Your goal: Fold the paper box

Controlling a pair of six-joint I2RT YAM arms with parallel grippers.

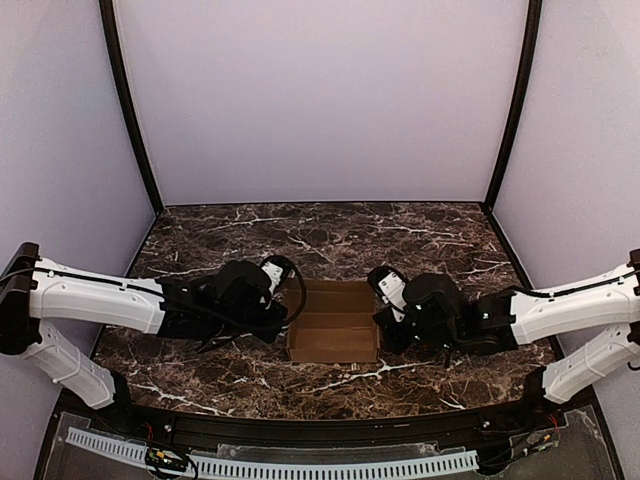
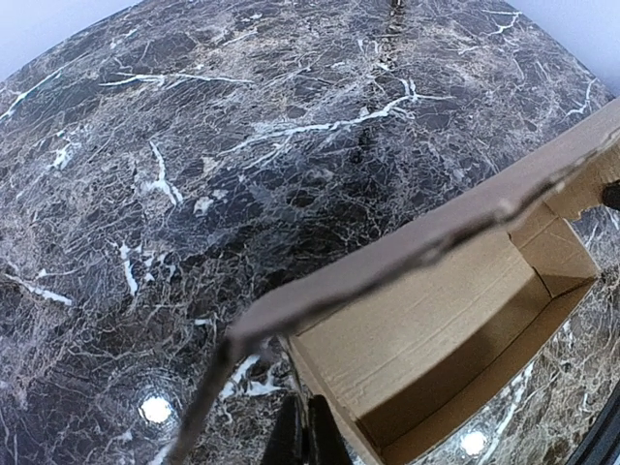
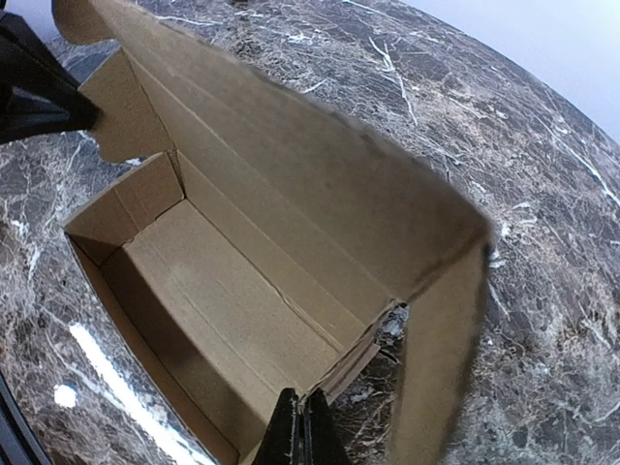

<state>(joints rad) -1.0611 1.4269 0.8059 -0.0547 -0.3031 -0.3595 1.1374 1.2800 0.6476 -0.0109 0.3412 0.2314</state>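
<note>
The paper box (image 1: pixel 333 322) is brown cardboard, folded into an open tray in the middle of the table, with its lid flap raised on the far side. My left gripper (image 1: pixel 284 318) is at the box's left end. In the left wrist view its fingers (image 2: pixel 289 441) are pressed together on the end wall of the box (image 2: pixel 436 329), with the lid flap (image 2: pixel 407 242) raised beside it. My right gripper (image 1: pixel 386 318) is at the box's right end. There it (image 3: pixel 300 431) is shut on the thin end wall of the box (image 3: pixel 223 291).
The tabletop (image 1: pixel 330 235) is dark marble with white veins. Pale walls (image 1: pixel 320 90) with black corner posts close it in at the back and sides. A perforated white strip (image 1: pixel 300 466) runs along the near edge, below the arm bases.
</note>
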